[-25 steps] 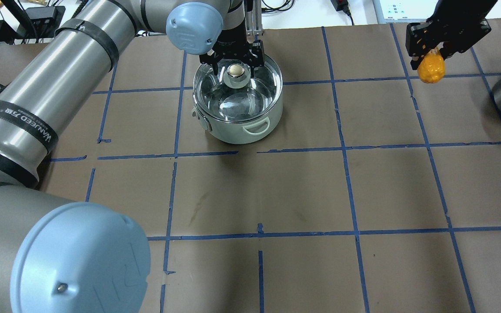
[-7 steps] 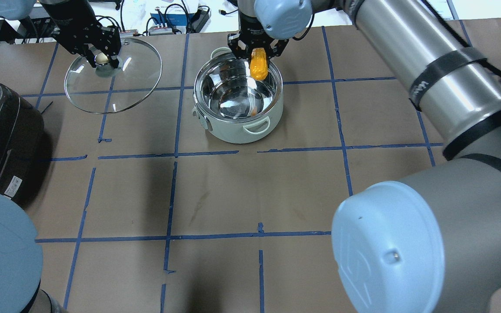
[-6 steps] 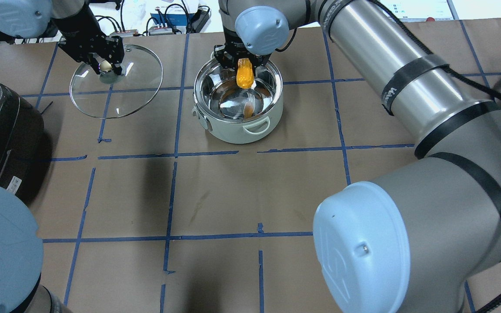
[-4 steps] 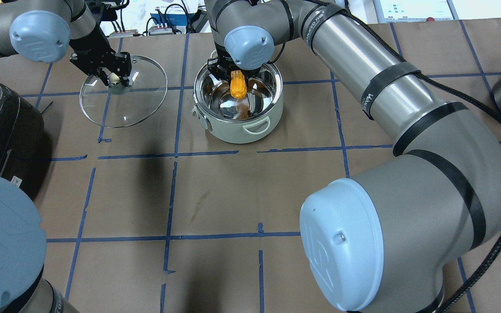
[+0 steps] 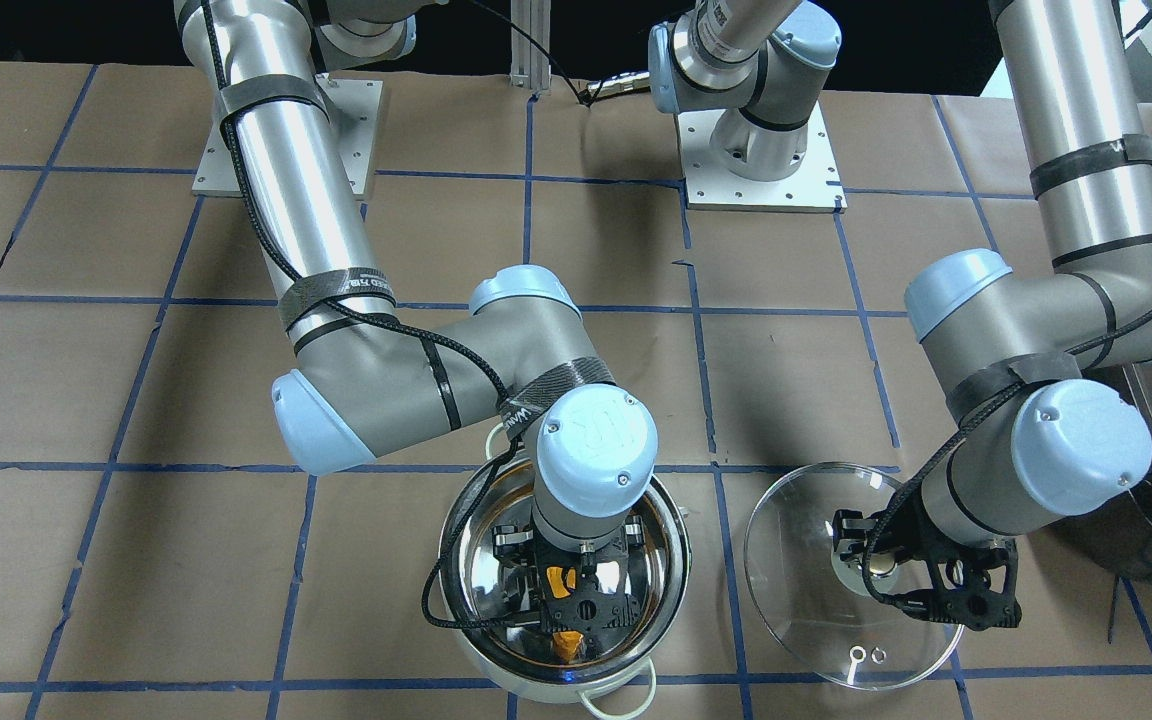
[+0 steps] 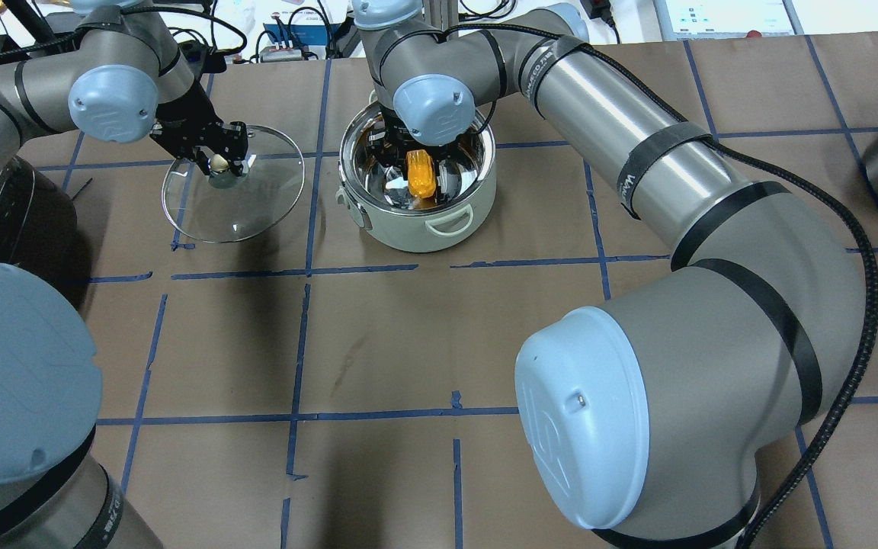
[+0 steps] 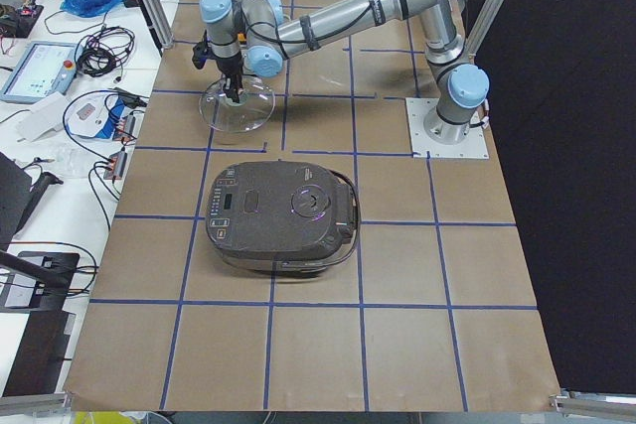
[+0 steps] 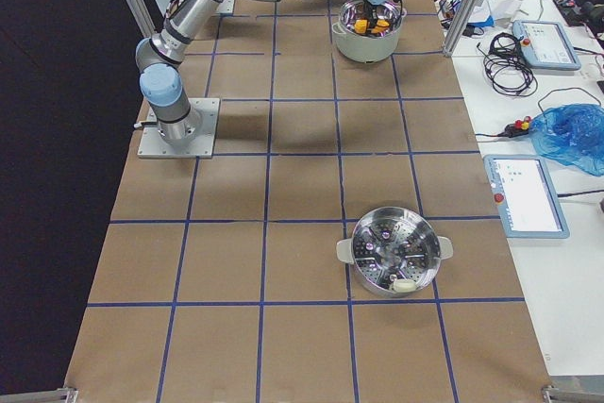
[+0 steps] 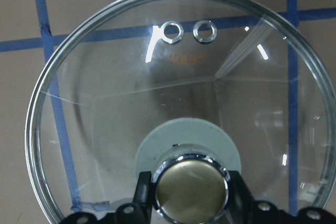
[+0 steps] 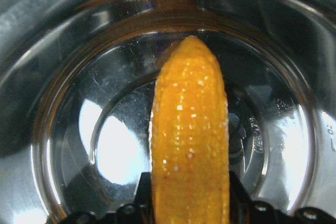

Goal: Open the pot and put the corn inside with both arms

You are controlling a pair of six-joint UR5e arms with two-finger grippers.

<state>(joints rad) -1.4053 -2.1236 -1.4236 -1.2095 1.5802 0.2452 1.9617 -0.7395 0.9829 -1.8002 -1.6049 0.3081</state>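
Overhead exterior view gives me the pot (image 6: 418,221) standing open at the far middle of the worktop (image 6: 485,343), one white loop handle facing my side. My right claw (image 5: 576,600) reaches straight down into the pot's mouth, its wrist cap covering much of the opening from above. It is pinching the corn (image 6: 421,172) around its middle, one finger on each side, and the tapered tip points sideways over the shiny floor of the pot. From the right wrist view the cob fills the middle of the picture over its own reflection; I cannot tell whether it touches the bottom. Just beside the pot, on the robot's left, my left claw (image 6: 219,152) is clamped on the pale knob (image 9: 191,187) of the glass lid (image 6: 256,206). The lid is tilted, low over the brown paper and a blue tape line (image 9: 47,61); whether its lower rim touches the worktop I cannot make out. Beyond the lid, toward the robot's left end, sits the dark rice cooker (image 7: 278,215). Well apart at the opposite end, a steamer pan (image 8: 394,261) stands alone.
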